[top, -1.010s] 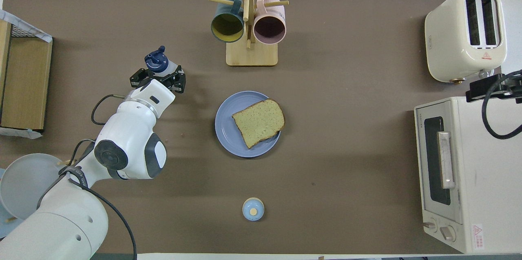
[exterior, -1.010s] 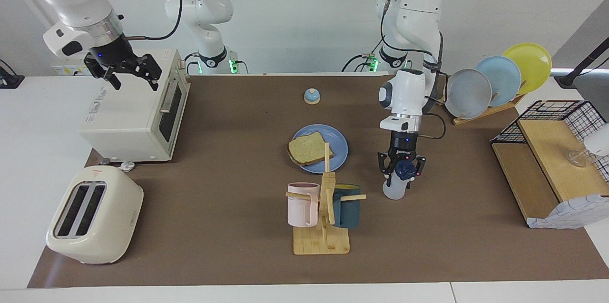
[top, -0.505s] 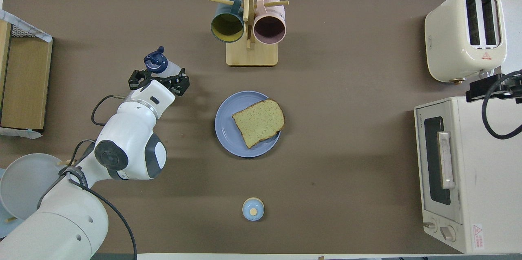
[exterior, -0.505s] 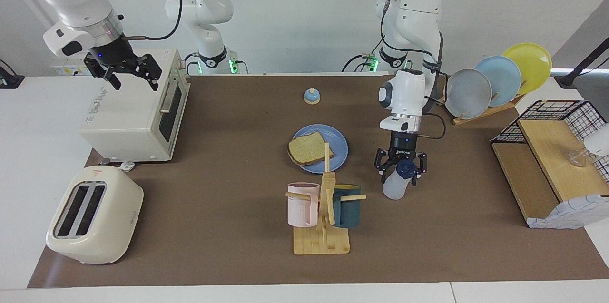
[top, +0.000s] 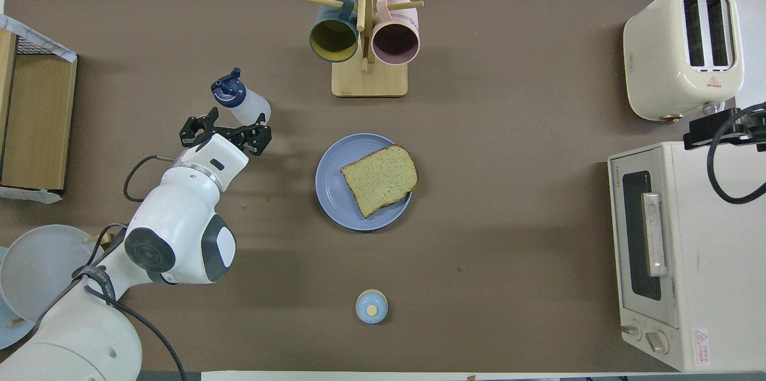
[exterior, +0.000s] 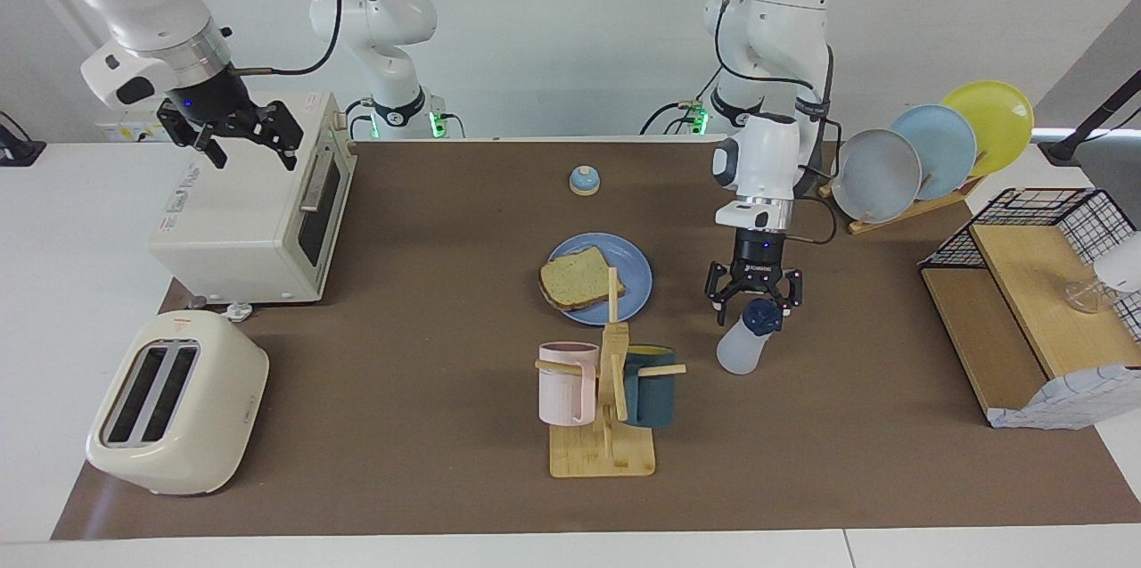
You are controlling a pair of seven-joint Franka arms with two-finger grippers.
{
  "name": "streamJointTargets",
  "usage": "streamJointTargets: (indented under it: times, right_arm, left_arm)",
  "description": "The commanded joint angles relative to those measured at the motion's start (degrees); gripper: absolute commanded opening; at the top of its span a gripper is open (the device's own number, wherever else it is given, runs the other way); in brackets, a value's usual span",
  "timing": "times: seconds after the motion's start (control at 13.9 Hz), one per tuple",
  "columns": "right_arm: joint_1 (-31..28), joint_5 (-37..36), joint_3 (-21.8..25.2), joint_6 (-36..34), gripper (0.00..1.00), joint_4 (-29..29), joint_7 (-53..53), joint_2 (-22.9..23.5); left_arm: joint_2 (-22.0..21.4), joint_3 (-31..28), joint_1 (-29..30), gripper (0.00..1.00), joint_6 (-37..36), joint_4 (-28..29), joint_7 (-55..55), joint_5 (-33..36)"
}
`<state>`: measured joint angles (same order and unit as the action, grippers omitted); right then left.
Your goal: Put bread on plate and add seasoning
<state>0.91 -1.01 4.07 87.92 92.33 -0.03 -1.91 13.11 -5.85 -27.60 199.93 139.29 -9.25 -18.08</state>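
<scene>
Facing view: bread (exterior: 571, 282) lies on plate (exterior: 599, 277), seasoning (exterior: 743, 345) stands free on tabletop (exterior: 428, 283) beside it. Left gripper (exterior: 754, 299) over the bottle, jaws open, released. Right gripper (exterior: 239, 135) waits over toaster oven (exterior: 254, 216), jaws open.

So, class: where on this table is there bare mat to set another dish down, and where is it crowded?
Bare mat lies between the plate and the toaster oven, and between the blue knob and the left arm. Crowded: around the seasoning bottle, under the open left gripper, and by the mug rack.
</scene>
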Motion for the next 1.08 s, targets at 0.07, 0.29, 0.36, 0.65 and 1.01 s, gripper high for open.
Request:
streamJointTargets:
  times: [0.07, 0.29, 0.36, 0.65, 1.01]
  right_arm:
    - [-0.56, 1.01, -0.37, 1.02, 1.0, 1.53, 1.09, -1.26]
    - [-0.56, 1.01, -0.37, 1.02, 1.0, 1.53, 1.09, -1.26]
    - [-0.56, 1.01, -0.37, 1.02, 1.0, 1.53, 1.09, -1.26]
    - [-0.56, 1.01, -0.37, 1.02, 1.0, 1.53, 1.09, -1.26]
    - [-0.56, 1.01, -0.37, 1.02, 1.0, 1.53, 1.09, -1.26]
  left_arm:
    - [-8.17, -0.39, -2.63, 1.0, 0.63, 8.17, 0.29, -0.82]
    - [-10.03, -0.48, -7.62, 1.0, 0.72, 10.2, 4.66, -0.99]
    - [-10.64, -0.48, -9.82, 1.0, 0.72, 10.21, 7.38, -0.99]
    - [-11.44, -0.48, -14.67, 1.0, 0.63, 9.77, 11.88, -1.17]
    - [-12.05, -0.39, -15.82, 1.0, -5.66, 5.57, 17.31, -1.17]
